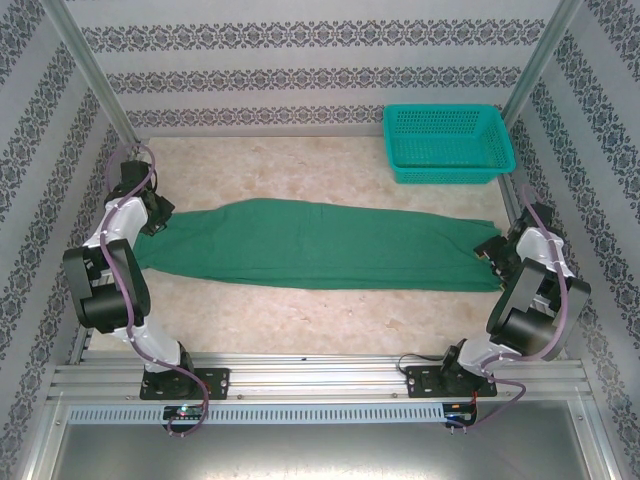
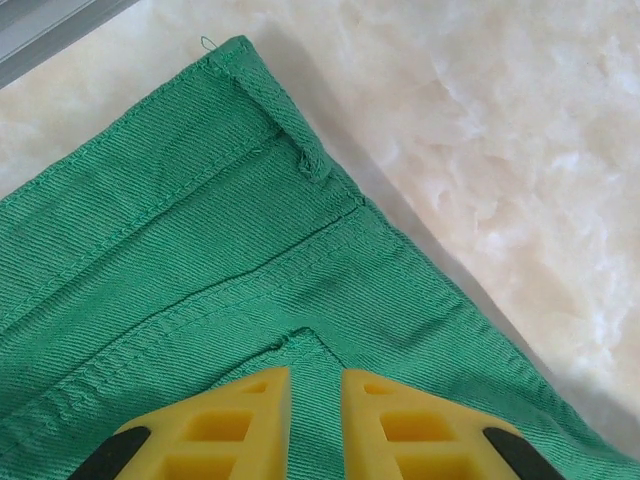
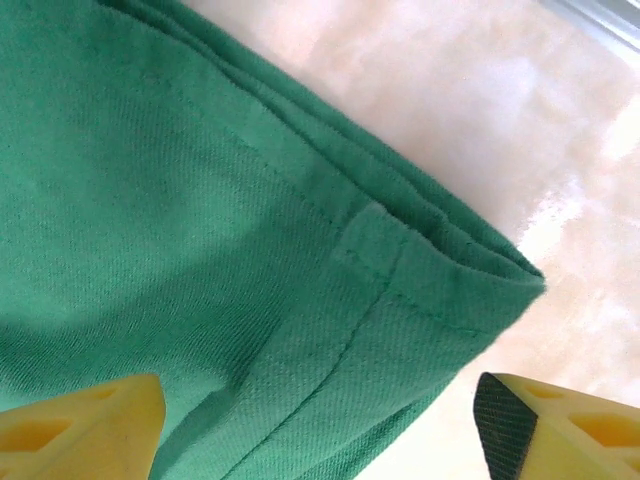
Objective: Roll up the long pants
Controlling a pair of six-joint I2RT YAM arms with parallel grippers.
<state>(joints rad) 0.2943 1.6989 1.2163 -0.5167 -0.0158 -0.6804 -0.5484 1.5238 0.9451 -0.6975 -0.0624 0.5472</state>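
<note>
The long pants [image 1: 320, 245] lie flat across the table, dark green, folded lengthwise with the waist at the left and the leg hems at the right. My left gripper [image 1: 158, 218] is at the waist end; in the left wrist view its yellow fingers [image 2: 240, 420] stand a narrow gap apart, low over the flat waistband cloth [image 2: 200, 250], the gripper [image 2: 315, 385] open only a little. My right gripper [image 1: 492, 252] is at the hem end. In the right wrist view it [image 3: 318, 400] is wide open over the stacked leg hems [image 3: 420, 270], with nothing pinched.
A teal mesh basket [image 1: 448, 142] stands at the back right corner. Patterned walls and metal posts [image 1: 92, 70] close in the cream table [image 1: 300, 170]. A metal rail [image 1: 320, 375] runs along the near edge by the arm bases.
</note>
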